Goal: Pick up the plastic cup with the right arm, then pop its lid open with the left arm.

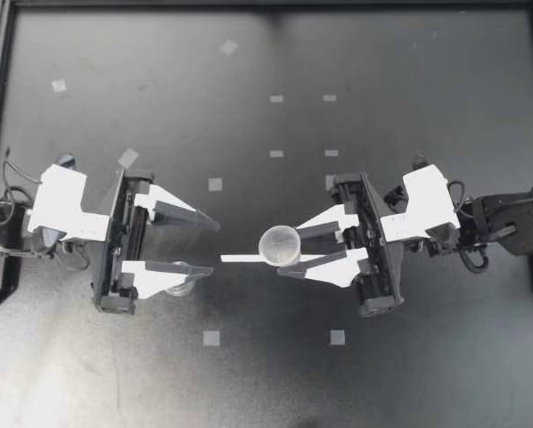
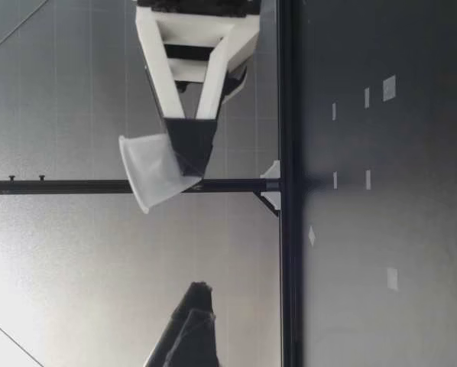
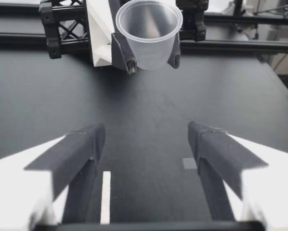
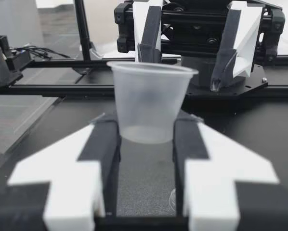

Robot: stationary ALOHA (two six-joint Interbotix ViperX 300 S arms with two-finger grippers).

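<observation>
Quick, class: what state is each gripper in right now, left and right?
Left gripper: open, holding nothing.
Right gripper: shut on the clear plastic cup.

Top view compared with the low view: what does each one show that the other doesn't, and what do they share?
Only the top view: the cup's open mouth seen from above, and my left tool, fingers spread and empty, facing the cup. Only the low view: the cup hangs clear above the table, mouth up and slightly tilted. Both: my right tool shut on the cup, and small tape squares on the table.
</observation>
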